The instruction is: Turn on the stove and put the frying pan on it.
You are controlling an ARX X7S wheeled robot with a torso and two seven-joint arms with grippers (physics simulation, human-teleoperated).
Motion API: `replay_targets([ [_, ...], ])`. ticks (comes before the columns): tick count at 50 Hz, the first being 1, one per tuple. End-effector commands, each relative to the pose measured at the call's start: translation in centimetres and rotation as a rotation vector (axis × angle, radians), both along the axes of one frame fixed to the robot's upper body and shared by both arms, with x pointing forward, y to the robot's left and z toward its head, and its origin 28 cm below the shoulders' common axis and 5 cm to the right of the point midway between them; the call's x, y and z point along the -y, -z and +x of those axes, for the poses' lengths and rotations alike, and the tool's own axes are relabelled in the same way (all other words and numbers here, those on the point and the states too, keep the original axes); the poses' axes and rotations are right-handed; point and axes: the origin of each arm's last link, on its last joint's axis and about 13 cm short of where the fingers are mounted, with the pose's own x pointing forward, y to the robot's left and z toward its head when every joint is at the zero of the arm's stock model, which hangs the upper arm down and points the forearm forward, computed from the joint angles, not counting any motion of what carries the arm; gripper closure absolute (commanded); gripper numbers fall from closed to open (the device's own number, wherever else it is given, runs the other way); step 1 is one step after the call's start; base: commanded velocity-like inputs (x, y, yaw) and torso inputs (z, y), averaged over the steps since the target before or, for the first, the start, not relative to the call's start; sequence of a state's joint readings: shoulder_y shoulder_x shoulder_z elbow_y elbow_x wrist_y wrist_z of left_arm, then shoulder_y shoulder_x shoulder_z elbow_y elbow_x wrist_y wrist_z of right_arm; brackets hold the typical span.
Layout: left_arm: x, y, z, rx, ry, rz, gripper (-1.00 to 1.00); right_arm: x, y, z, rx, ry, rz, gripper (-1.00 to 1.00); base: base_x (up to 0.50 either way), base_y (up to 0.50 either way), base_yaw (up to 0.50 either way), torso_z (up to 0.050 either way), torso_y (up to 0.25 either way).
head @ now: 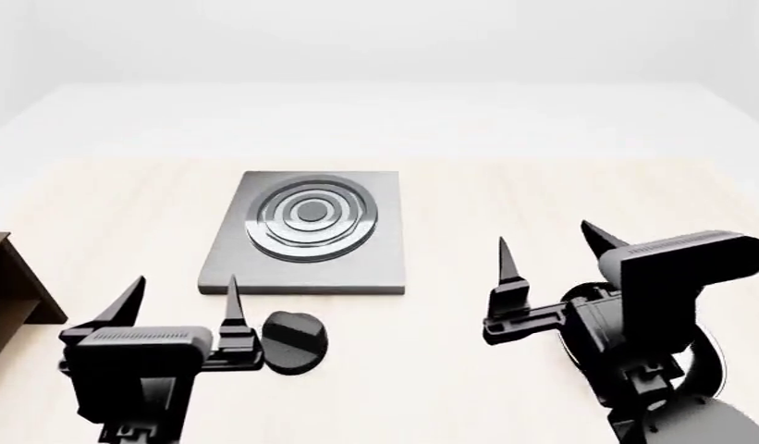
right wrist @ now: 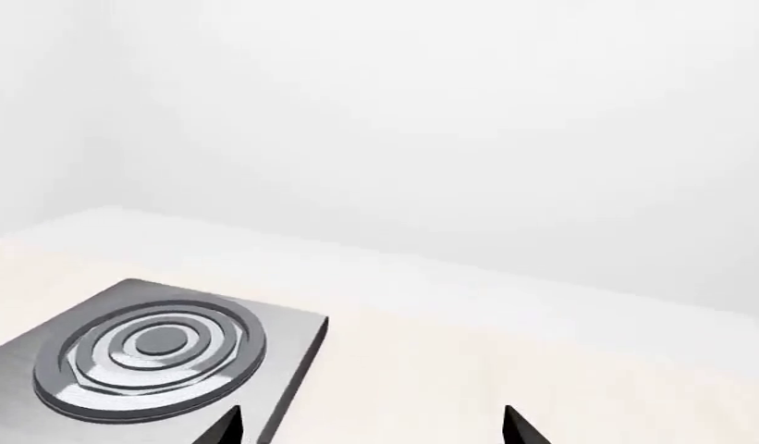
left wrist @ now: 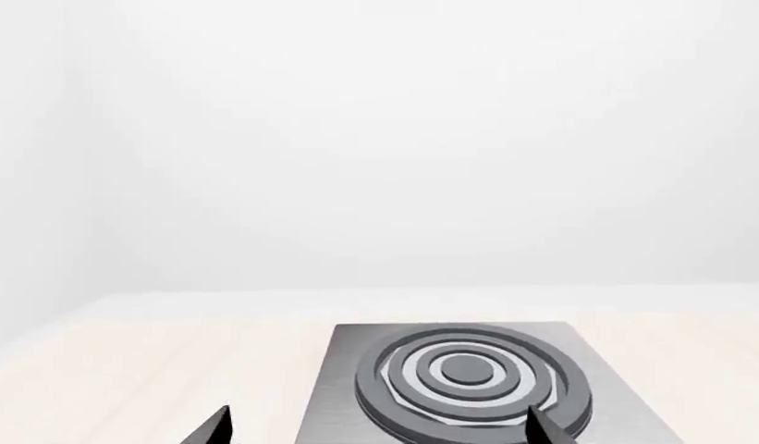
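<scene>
Knob step pending. Left tool (head: 182,298) apart, empty, small round black ridged knob (head: 293,339) just beside it; flat grey metal stove slab (head: 308,231) ahead. Right tool (head: 552,248) apart, over the glossy black frying pan (head: 706,365), mostly hidden. Next: left tool closes on knob, twists.

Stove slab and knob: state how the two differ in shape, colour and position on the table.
The stove slab is a flat grey square carrying dark concentric rings; the knob is a small black disc with a ridge across it. The slab lies farther from the robot; the knob sits apart from its near edge, beside the left gripper, whose fingers are spread. Both rest on the pale table, and neither gripper holds either.
</scene>
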State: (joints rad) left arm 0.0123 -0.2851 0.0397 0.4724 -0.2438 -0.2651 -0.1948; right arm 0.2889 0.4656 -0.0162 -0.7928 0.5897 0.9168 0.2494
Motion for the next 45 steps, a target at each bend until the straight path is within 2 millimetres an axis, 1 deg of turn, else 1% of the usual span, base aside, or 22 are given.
replay_targets([
  [1, -0.2, 0.1, -0.2, 0.006, 0.001, -0.005, -1.00, 1.4, -2.8, -0.6, -0.032, 0.026, -0.138, -1.00, 0.00, 0.00, 0.00, 0.000, 0.000],
  [4, -0.2, 0.1, -0.2, 0.009, 0.000, -0.004, -1.00, 1.9, -3.0, -0.7, -0.023, 0.030, -0.185, -1.00, 0.00, 0.00, 0.00, 0.000, 0.000],
  [8, -0.2, 0.3, -0.3, 0.006, 0.002, -0.006, -1.00, 2.7, -2.9, -0.9, -0.073, 0.055, -0.300, -1.00, 0.00, 0.00, 0.00, 0.000, 0.000],
  [10, -0.2, 0.4, -0.3, 0.006, 0.003, -0.007, -1.00, 2.9, -3.1, -0.9, -0.087, 0.053, -0.328, -1.00, 0.00, 0.00, 0.00, 0.000, 0.000],
  [13, -0.2, 0.4, -0.4, 0.008, 0.006, -0.002, -1.00, 3.3, -3.5, -1.1, -0.141, 0.063, -0.372, -1.00, 0.00, 0.00, 0.00, 0.000, 0.000],
  [18, -0.3, 0.3, -0.3, 0.012, 0.005, -0.002, -1.00, 4.1, -3.5, -1.5, -0.252, 0.091, -0.443, -1.00, 0.00, 0.00, 0.00, 0.000, 0.000],
  [21, -0.3, 0.5, -0.4, 0.010, 0.005, -0.005, -1.00, 4.6, -3.5, -1.9, -0.318, 0.058, -0.501, -1.00, 0.00, 0.00, 0.00, 0.000, 0.000],
  [22, -0.3, 0.6, -0.4, 0.009, 0.007, -0.005, -1.00, 4.7, -3.5, -1.9, -0.315, 0.066, -0.513, -1.00, 0.00, 0.00, 0.00, 0.000, 0.000],
  [24, -0.2, 0.6, -0.4, 0.009, 0.007, -0.001, -1.00, 5.4, -3.5, -1.7, -0.374, 0.090, -0.566, -1.00, 0.00, 0.00, 0.00, 0.000, 0.000],
  [26, -0.3, 0.6, -0.4, 0.009, 0.005, -0.005, -1.00, 5.6, -3.4, -1.6, -0.401, 0.086, -0.578, -1.00, 0.00, 0.00, 0.00, 0.000, 0.000],
  [30, -0.4, 0.6, -0.3, 0.008, 0.003, -0.007, -1.00, 6.4, -2.1, -1.2, -0.491, 0.102, -0.596, -1.00, 0.00, 0.00, 0.00, 0.000, 0.000],
  [32, -0.3, 0.7, -0.3, 0.006, 0.005, -0.008, -1.00, 6.7, -1.5, -1.1, -0.518, 0.085, -0.635, -1.00, 0.00, 0.00, 0.00, 0.000, 0.000],
  [33, -0.3, 0.7, -0.4, 0.006, 0.006, -0.004, -1.00, 7.0, -1.0, -1.0, -0.558, 0.081, -0.641, -1.00, 0.00, 0.00, 0.00, 0.000, 0.000],
  [37, -0.5, 0.7, -0.3, 0.005, 0.000, -0.006, -1.00, 7.7, -0.9, -0.4, -0.593, 0.114, -0.625, -1.00, 0.00, 0.00, 0.00, 0.000, 0.000],
  [38, -0.5, 0.7, -0.3, 0.005, 0.000, -0.006, -1.00, 7.8, -1.3, -0.4, -0.595, 0.117, -0.626, -1.00, 0.00, 0.00, 0.00, 0.000, 0.000],
  [39, -0.5, 0.7, -0.3, 0.005, 0.000, -0.007, -1.00, 7.9, -1.3, -0.3, -0.611, 0.123, -0.627, -1.00, 0.00, 0.00, 0.00, 0.000, 0.000],
  [45, -0.4, 0.8, -0.4, 0.004, 0.002, -0.004, -1.00, 8.5, -0.5, -0.5, -0.689, 0.115, -0.659, -1.00, 0.00, 0.00, 0.00, 0.000, 0.000],
])
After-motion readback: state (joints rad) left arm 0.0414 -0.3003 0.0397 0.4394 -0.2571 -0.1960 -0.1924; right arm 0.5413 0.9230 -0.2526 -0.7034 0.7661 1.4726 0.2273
